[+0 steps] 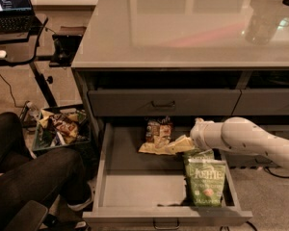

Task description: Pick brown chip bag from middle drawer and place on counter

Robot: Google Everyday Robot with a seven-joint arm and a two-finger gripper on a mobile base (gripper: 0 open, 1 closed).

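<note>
My pincer (182,144) is above the middle drawer (135,186), at the brown chip bag (157,133); grip, I cannot tell. Lifting to tabletop (183,32) remains.

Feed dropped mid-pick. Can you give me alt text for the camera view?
The arm's pincer is above the open middle drawer, at the right edge of the brown chip bag near the back. A green Kettle bag sits front right, and the counter spans above.

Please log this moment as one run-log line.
gripper: above middle drawer, at brown chip bag | counter: bag not yet placed
</note>
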